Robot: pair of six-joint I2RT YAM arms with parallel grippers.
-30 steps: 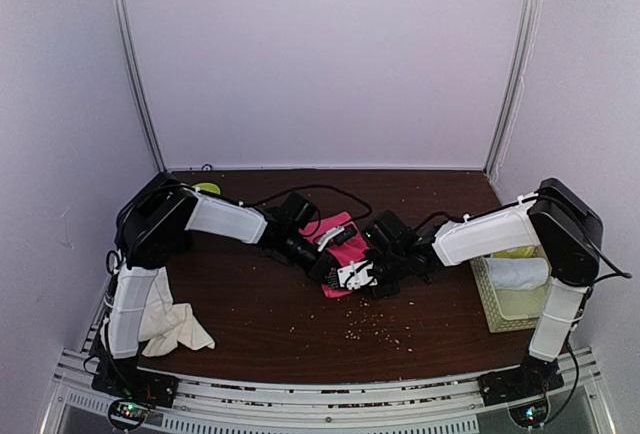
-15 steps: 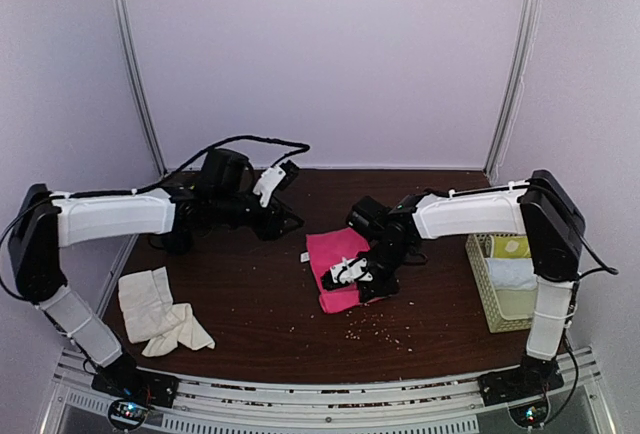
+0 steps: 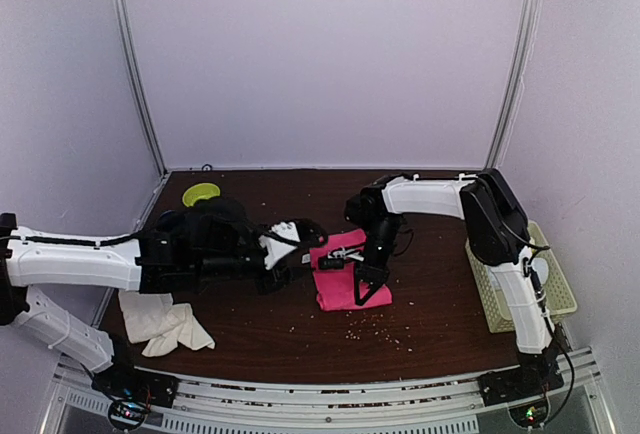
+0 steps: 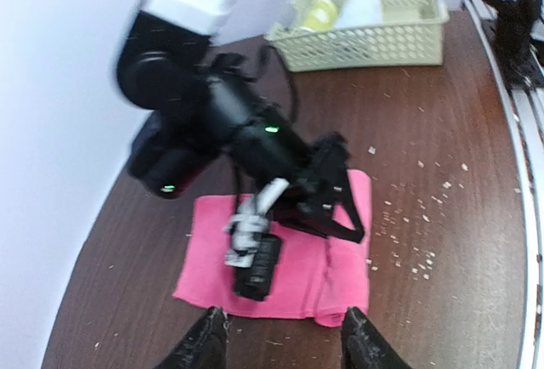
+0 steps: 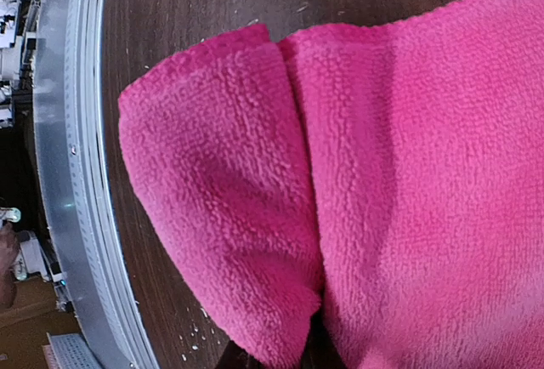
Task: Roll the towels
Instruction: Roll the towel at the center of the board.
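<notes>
The bright pink towel (image 3: 345,279) lies flat in the middle of the table, with a raised fold along its front edge (image 4: 348,258). My right gripper (image 3: 363,284) stands down on that fold and is shut on it. In the right wrist view the pink towel (image 5: 382,173) fills the middle and right of the frame, and its fold gathers into the dark fingers (image 5: 310,350) at the bottom. My left gripper (image 4: 285,348) hovers open just short of the towel's near edge, nothing between its fingers. The cream towel (image 3: 165,319) lies crumpled at the front left, beside the left arm.
A pale woven basket (image 3: 545,284) stands at the right edge. In the left wrist view the basket (image 4: 374,42) holds a yellow-green roll (image 4: 319,12) and a white roll (image 4: 359,3). A yellow-green object (image 3: 201,194) lies at the back left. Crumbs (image 3: 375,329) dot the wood.
My left arm swung from the towel to the back left, then came back raised with its gripper opened beside the towel. My right gripper closed on the towel's fold and shifted slightly.
</notes>
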